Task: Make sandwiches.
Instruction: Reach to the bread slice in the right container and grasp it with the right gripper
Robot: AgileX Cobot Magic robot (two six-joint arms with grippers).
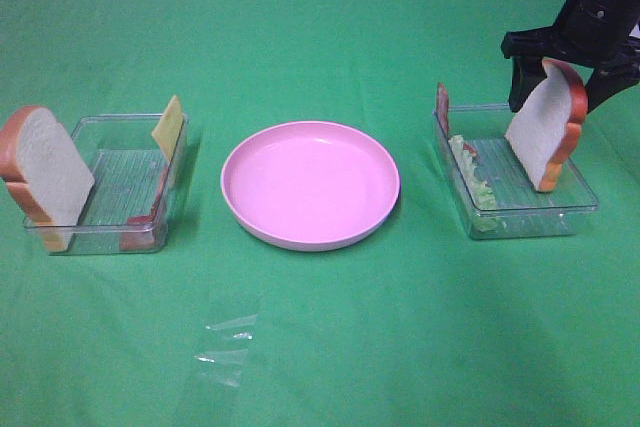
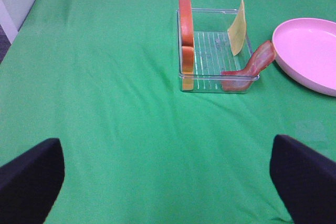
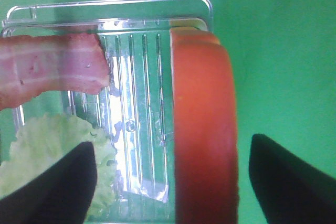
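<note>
Grasp of right bread slice (image 3: 205,129), judged the step in hand, as a first layer; right pincer (image 3: 170,140) straddles the upright slice with jaws open, one finger just beside the crust, the other well apart, nothing held; closing should centre on the slice, so the crust is pinched square and not tipped; lift should run straight up until the slice clears the wall of right tray (image 1: 520,222), which lettuce (image 3: 47,150) and bacon strip (image 3: 52,69) share; beyond, pink plate (image 1: 310,182) sits bare between the trays, open table (image 1: 320,27) around it; farthest, left tray (image 2: 210,85) holds left bread slice (image 2: 185,35), cheese square (image 2: 237,32) and second bacon strip (image 2: 254,64), which leans out over its wall; left pincer (image 2: 168,177) hovers wide open and empty, short of that tray; no sandwich is stacked yet.
</note>
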